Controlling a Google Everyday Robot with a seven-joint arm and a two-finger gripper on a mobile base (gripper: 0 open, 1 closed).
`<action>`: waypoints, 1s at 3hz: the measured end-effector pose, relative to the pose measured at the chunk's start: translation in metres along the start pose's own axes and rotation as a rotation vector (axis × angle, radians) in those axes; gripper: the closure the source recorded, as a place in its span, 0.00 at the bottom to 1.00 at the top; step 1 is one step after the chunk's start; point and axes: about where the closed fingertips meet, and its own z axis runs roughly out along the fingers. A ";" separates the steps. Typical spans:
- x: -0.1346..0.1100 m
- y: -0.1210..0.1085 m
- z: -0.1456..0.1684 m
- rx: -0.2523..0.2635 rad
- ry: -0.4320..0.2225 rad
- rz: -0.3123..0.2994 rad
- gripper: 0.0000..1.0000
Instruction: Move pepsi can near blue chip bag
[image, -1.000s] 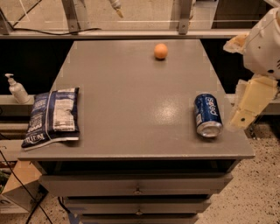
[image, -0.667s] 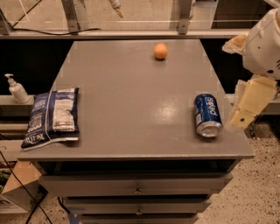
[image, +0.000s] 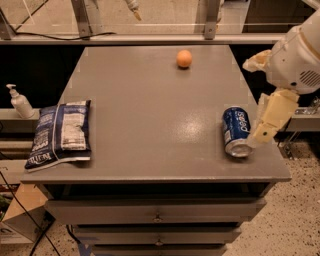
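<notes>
Right edge crops arm (image: 296, 59) above jaws beside pepsi can (image: 236, 129).

Grey table (image: 150, 125), pepsi can (image: 236, 131) on its side, blue chip bag (image: 62, 132) well left of it, orange ball (image: 184, 58) behind it, gripper (image: 262, 131) just right of it.

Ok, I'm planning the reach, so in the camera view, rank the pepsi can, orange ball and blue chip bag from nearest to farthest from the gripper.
The gripper hangs at the right edge of the table.
1. pepsi can: lying just beside it, front right.
2. orange ball: far side, near the middle.
3. blue chip bag: left edge, across the table.
</notes>
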 end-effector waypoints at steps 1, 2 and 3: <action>0.011 -0.008 0.025 -0.040 -0.029 0.012 0.00; 0.025 -0.010 0.055 -0.086 -0.026 0.043 0.00; 0.040 -0.011 0.078 -0.120 -0.007 0.062 0.00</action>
